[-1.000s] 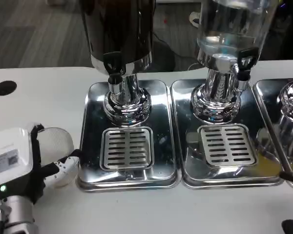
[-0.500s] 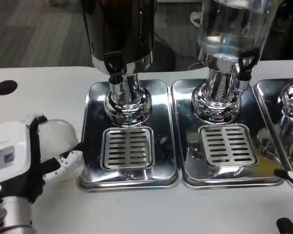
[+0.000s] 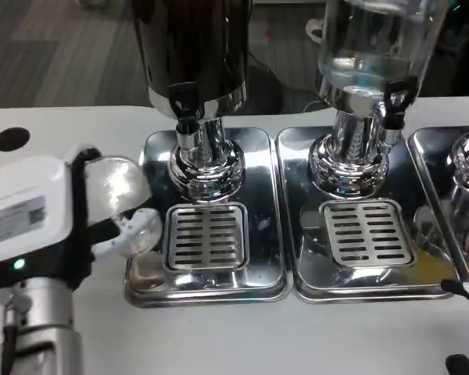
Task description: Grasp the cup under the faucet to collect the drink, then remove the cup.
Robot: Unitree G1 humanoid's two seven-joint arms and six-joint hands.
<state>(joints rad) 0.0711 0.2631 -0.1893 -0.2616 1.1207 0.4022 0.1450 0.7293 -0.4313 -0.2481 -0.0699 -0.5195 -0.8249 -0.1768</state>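
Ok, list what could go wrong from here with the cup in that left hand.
1. The clear cup held by the left hand sits left of the drip tray's rim; its base could catch there.
2. The dark dispenser's faucet hangs low; the cup's rim may knock it.
3. The cup may stop short of the faucet, spilling drink onto the grate.

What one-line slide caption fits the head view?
Left hand holds a clear cup beside the dark dispenser's drip tray, short of its faucet.
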